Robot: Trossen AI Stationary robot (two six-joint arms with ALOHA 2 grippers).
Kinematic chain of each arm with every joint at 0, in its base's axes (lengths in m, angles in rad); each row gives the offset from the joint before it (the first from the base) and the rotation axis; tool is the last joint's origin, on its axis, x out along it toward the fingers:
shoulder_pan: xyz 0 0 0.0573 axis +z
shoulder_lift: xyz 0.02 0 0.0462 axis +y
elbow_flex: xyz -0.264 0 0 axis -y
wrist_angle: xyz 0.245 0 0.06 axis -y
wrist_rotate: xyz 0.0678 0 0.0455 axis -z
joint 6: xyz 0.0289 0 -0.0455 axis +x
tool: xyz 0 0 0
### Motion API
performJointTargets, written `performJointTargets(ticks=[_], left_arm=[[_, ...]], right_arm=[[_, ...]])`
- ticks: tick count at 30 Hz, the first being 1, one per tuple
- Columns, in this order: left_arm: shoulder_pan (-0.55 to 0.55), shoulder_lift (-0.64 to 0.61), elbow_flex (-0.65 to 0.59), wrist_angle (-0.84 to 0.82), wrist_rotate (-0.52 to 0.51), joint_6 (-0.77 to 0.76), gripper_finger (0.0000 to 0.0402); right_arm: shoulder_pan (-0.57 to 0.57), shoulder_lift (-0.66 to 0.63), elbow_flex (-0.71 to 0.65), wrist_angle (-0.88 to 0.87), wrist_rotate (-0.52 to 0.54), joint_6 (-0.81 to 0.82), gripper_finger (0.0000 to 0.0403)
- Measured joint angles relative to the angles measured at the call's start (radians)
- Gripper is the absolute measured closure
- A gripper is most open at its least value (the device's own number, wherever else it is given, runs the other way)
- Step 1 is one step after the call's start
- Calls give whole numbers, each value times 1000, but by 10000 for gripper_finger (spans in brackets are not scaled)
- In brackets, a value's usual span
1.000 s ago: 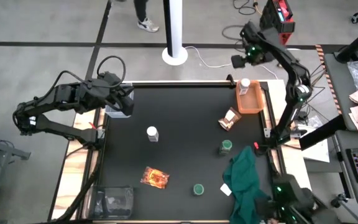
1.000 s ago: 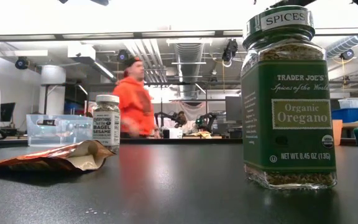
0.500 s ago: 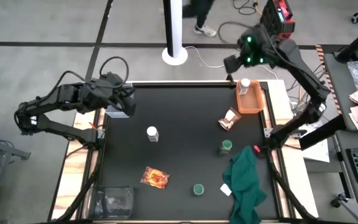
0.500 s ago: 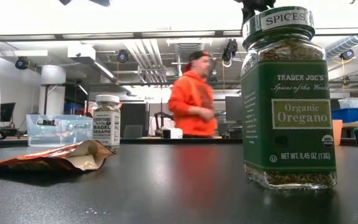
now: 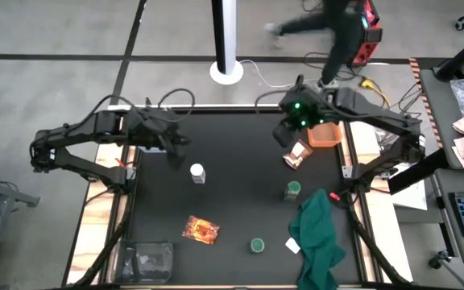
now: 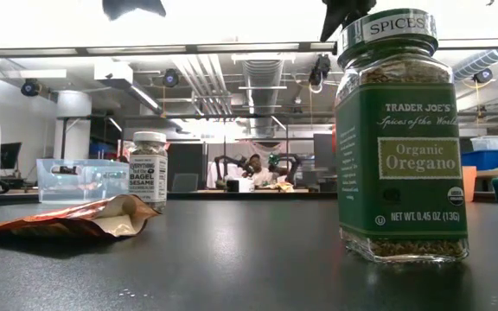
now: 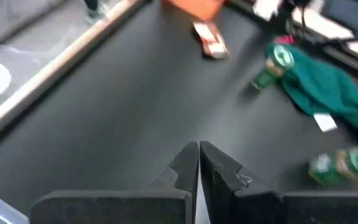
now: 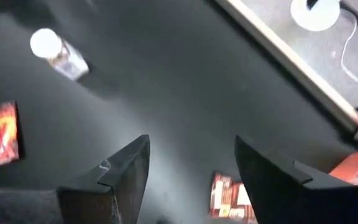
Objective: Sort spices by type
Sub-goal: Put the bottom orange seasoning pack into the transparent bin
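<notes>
In the high view a clear white-capped jar (image 5: 197, 172) stands upright at mid-table. One foil packet (image 5: 201, 230) lies near the near edge, and another (image 5: 298, 155) lies beside the orange tray (image 5: 327, 135). Two green-lidded jars (image 5: 294, 190) (image 5: 257, 244) stand upright on the right half. The second clear jar is hidden under the right arm. My left gripper (image 5: 174, 151) hovers shut just left of the clear jar; the left wrist view shows its gripper (image 7: 199, 167) closed. My right gripper (image 5: 285, 134) hangs open above the packet by the tray, its gripper (image 8: 191, 168) spread wide in the right wrist view.
A dark green cloth (image 5: 316, 234) is heaped at the near right, with a white paper scrap (image 5: 293, 245) beside it. A clear plastic bin (image 5: 147, 259) sits at the near left corner. A person passes beyond the far edge. In the low view the oregano jar (image 6: 400, 138) looms close.
My right arm has swung in from beyond the far right corner, over the orange tray, toward the table's middle and up, ending above the foil packet. My left gripper has moved toward the right and slightly nearer, toward the clear jar. A person has walked past behind the table.
</notes>
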Motion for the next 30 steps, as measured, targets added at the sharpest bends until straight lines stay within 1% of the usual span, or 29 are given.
performJointTargets(ticks=[3,7,9,12,14,18,22,26,30], left_arm=[[0,18,0,-74,93,0,401],[-1,49,0,-164,173,0,401],[-11,63,0,-184,242,0,401],[-62,80,0,-189,396,37,401],[-131,90,0,-189,445,80,401],[-279,113,0,-188,421,161,401],[-391,152,-4,-173,393,145,401],[-448,173,-56,-115,383,87,401],[-476,156,-172,-14,358,-2,401]], right_arm=[[5,0,-52,-1,1,15,183],[-6,-2,-102,2,27,19,183],[-16,-2,-122,5,32,16,184],[-28,-2,-143,7,33,16,183],[-34,-3,-153,25,34,10,182],[-44,-5,-169,70,34,-5,184],[-50,-6,-179,123,34,-23,182],[-50,-6,-180,163,34,-40,184],[-50,-6,-180,186,33,-47,183]])
